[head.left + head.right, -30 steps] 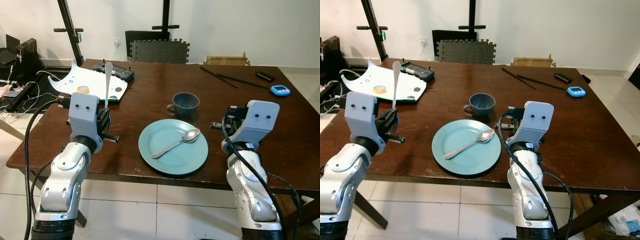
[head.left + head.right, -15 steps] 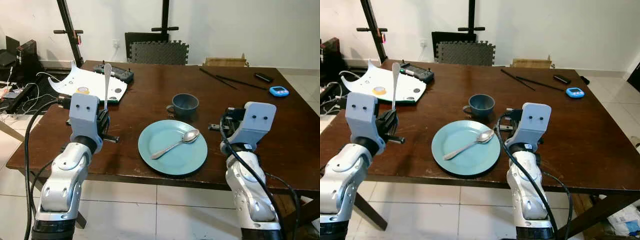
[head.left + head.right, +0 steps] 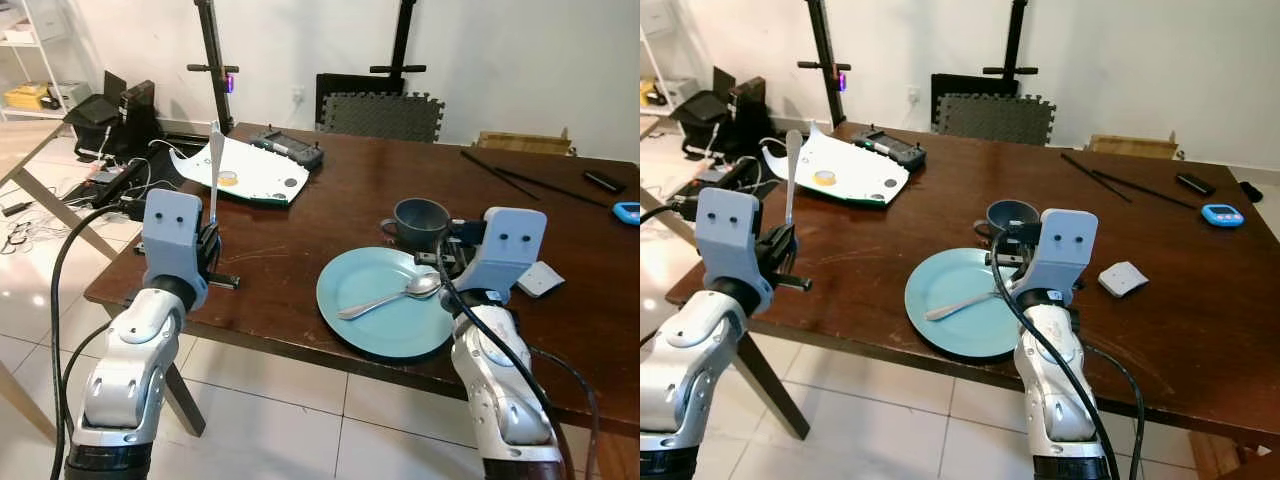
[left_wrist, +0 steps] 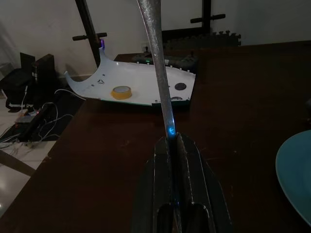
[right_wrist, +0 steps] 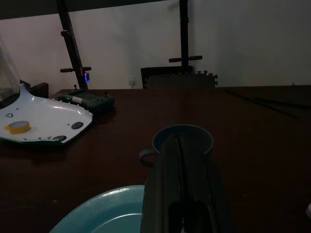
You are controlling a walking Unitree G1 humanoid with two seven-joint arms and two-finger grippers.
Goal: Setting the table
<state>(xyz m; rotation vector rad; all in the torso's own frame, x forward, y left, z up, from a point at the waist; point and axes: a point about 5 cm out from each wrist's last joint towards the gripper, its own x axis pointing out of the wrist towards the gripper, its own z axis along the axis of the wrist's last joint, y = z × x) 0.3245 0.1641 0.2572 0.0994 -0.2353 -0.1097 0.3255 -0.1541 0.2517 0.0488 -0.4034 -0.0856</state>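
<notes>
Here the left gripper (image 4: 171,145) has its two black fingers (image 4: 190,167) pinched on the handle of a silver utensil (image 3: 214,170), which stands nearly upright above the wrist, its upper end too thin to tell fork from spoon. The gripper hovers over the table's near left corner, at about nine o'clock from the blue plate (image 3: 375,312).

The right gripper (image 5: 181,160) has its fingers pressed together, holding nothing, and in the right wrist view they point at the blue mug (image 5: 167,140) just beyond them. From the head camera the right wrist housing sits at the plate's three o'clock edge.

On the plate lies a silver spoon (image 3: 390,297), bowl toward two o'clock and handle toward eight o'clock. The blue mug (image 3: 420,220) stands just past the plate at twelve o'clock, handle to the robot's left.

Farther out on the dark wooden table (image 3: 300,240), a white curved panel (image 3: 245,168) lies at ten o'clock, carrying a roll of yellow tape (image 4: 121,92), with a black controller (image 3: 288,150) at its far edge. A small grey block (image 3: 1122,278) rests at three o'clock of the plate, black chopsticks (image 3: 1110,180) lie at one o'clock, and a blue timer (image 3: 1222,214) sits near the far right edge.
</notes>
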